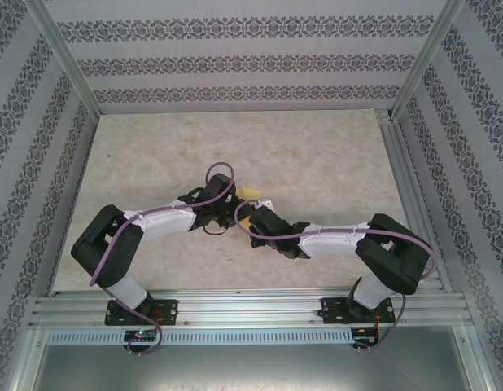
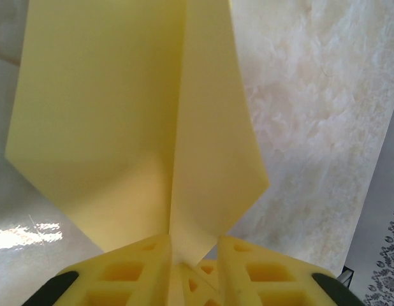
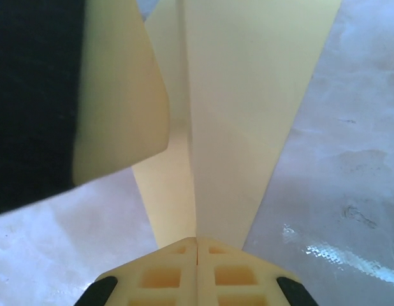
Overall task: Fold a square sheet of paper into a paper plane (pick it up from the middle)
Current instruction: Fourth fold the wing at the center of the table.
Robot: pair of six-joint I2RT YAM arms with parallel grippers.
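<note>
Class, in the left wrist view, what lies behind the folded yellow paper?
Right of the paper, marbled table and a strip of patterned wall show. Anything directly behind it is covered.

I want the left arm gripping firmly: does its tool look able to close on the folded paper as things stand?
Probably yes: the folded paper sits between the left tool's parted fingers with the right tool's fingertips also showing in the gap, and the right tool is shut on it.
</note>
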